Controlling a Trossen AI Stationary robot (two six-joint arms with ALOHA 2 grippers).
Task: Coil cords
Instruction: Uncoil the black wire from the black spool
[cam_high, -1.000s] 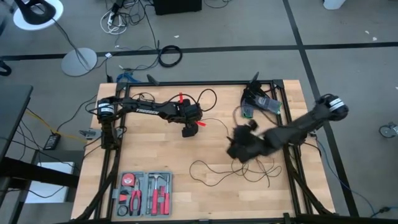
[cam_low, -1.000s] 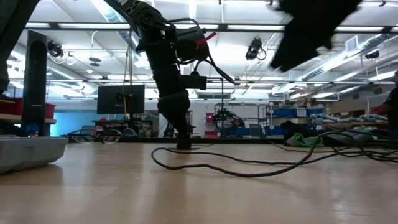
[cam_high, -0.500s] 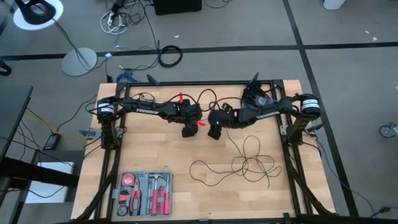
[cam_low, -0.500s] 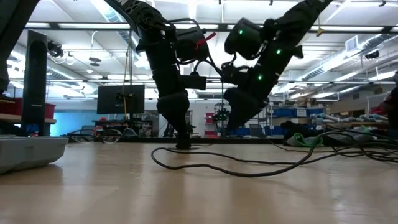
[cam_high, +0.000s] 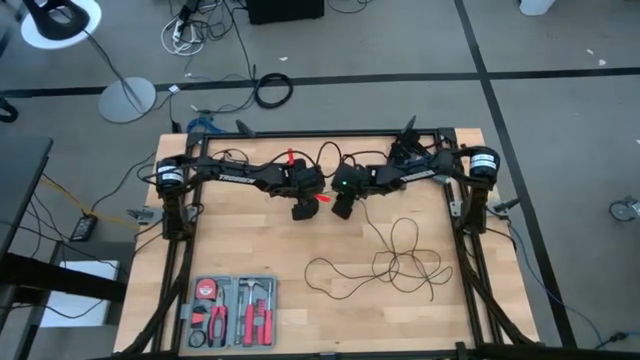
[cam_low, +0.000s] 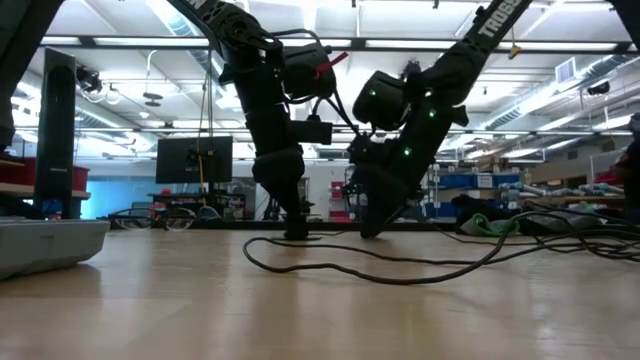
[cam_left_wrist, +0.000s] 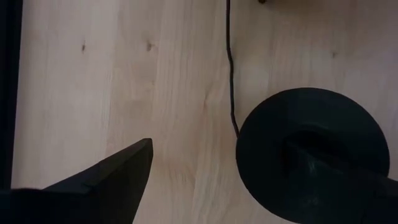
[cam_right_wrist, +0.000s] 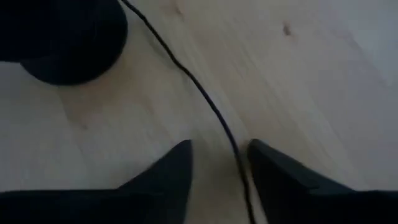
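Right wrist view: your right gripper (cam_right_wrist: 219, 163) straddles the cord (cam_right_wrist: 205, 102), jaws apart (no grasp); left gripper (cam_left_wrist: 217, 174) spread, one finger on the puck (cam_left_wrist: 311, 146).

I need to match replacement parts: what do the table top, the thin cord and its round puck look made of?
Table top: pale wood with visible grain and knots, matte. Cord: thin black strand, probably rubber or plastic sheathing, since it loops limply. Puck: black, smooth, matte disc, likely plastic or rubber.
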